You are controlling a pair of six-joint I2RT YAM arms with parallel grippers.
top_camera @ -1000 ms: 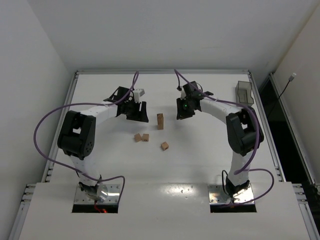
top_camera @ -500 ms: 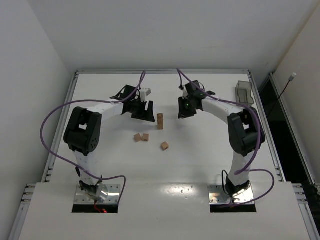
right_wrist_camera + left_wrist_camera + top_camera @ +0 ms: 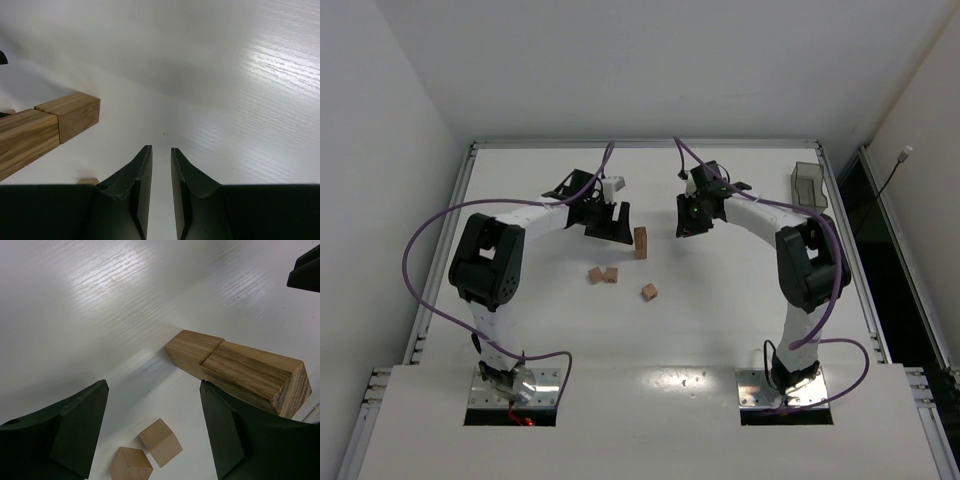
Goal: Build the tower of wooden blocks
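Item: the tower (image 3: 640, 241) — a column of tan wood, one block wide, standing on the white table (image 3: 520, 330) about midway between its left and right edges, in the far half. From the left wrist it reads as a pale, smooth cube at the foot carrying a longer brick of darker, streaked grain with rough end grain on top. The joint shows a slight step, so the two do not look squarely aligned. Loose wood blocks (image 3: 596, 274): two small cubes close together, left of the column and toward the near edge, and a single cube (image 3: 649, 292) nearer that edge again. All are sharp-cornered, matt and unpainted. The left gripper (image 3: 612, 222) has black wedge-shaped fingers spread wide with nothing between them, and one finger (image 3: 225, 440) is just beside the column. The right gripper (image 3: 687, 222) has its jaws drawn to a narrow slit, empty, near the column's other side. A translucent grey bin (image 3: 807, 185) sits at the far right corner, well apart. Hazards, as I judge them: the column is tall for its footprint and held by weight alone, so a sideways brush from the left finger would topple it. The stepped joint could seat the next block crooked. The table's glossy, faintly ribbed surface may let a small cube skid from an off-centre pinch.
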